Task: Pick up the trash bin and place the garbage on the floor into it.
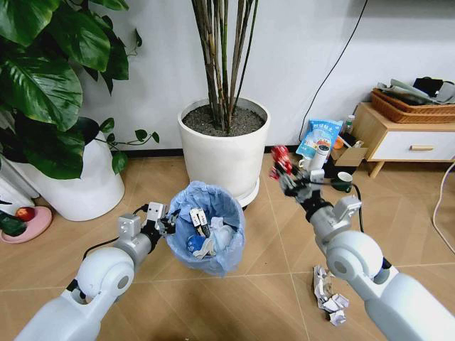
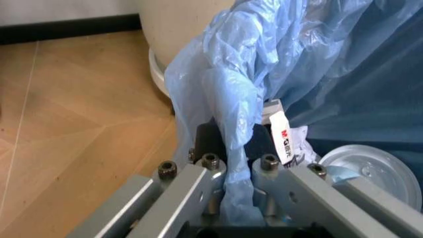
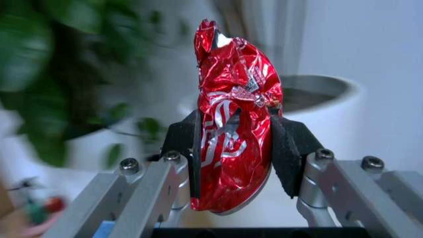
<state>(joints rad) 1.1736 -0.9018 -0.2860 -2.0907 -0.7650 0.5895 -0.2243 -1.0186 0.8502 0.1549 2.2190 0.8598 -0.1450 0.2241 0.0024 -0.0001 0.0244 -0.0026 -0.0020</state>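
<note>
The trash bin [image 1: 206, 227], lined with a crinkly light-blue bag, hangs tilted above the floor [image 1: 64, 256] with several pieces of garbage inside. My left gripper [image 1: 165, 222] is shut on its rim; in the left wrist view the pads [image 2: 206, 141] clamp the bag-covered rim [image 2: 228, 148], and a white disc [image 2: 370, 171] lies inside. My right gripper [image 1: 283, 170] is raised to the right of the bin, in front of the white pot, shut on a crumpled red drink can. Crumpled white paper [image 1: 327, 293] lies on the floor beside my right arm.
A big white plant pot [image 1: 224, 145] stands just behind the bin, another [image 1: 71, 186] at the left. A blue bag and a white bottle [image 1: 319, 145] sit by the wall. A low wooden cabinet [image 1: 405, 135] stands at right, with cables on the floor.
</note>
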